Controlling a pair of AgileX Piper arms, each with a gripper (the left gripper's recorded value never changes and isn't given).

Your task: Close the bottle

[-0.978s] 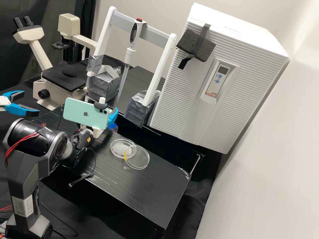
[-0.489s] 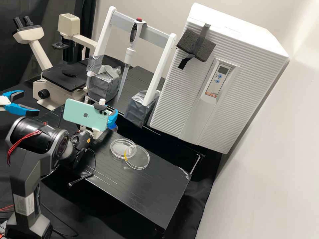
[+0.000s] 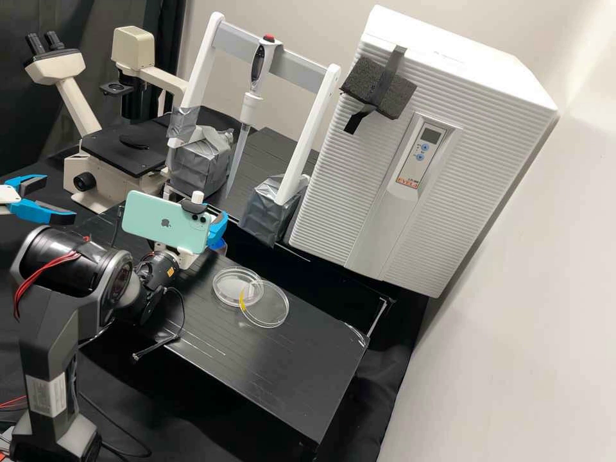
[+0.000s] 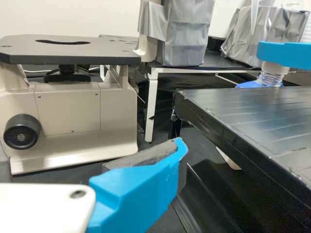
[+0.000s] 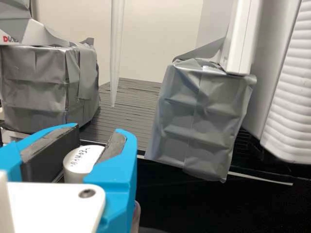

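Observation:
My right gripper [image 5: 92,145] is shut on a white round cap [image 5: 83,159] with handwriting on its top. In the left wrist view a clear threaded bottle neck [image 4: 272,77] stands at the black platform's far edge, directly under one blue finger [image 4: 286,52] of that gripper. In the high view the right gripper [image 3: 216,232] sits just behind a mint phone [image 3: 165,221] mounted on the arm, which hides the bottle. My left gripper [image 3: 32,197] hangs open and empty at the far left, well off the platform beside the microscope.
Two clear petri dishes [image 3: 251,295] lie mid-platform [image 3: 282,366]. A microscope [image 3: 106,151] stands at the back left. A pipette [image 3: 247,122] hangs in a white stand with taped grey feet [image 5: 199,116]. A large white ribbed appliance [image 3: 417,147] fills the right.
The right arm's elbow has shifted very slightly. Both grippers stay where they were.

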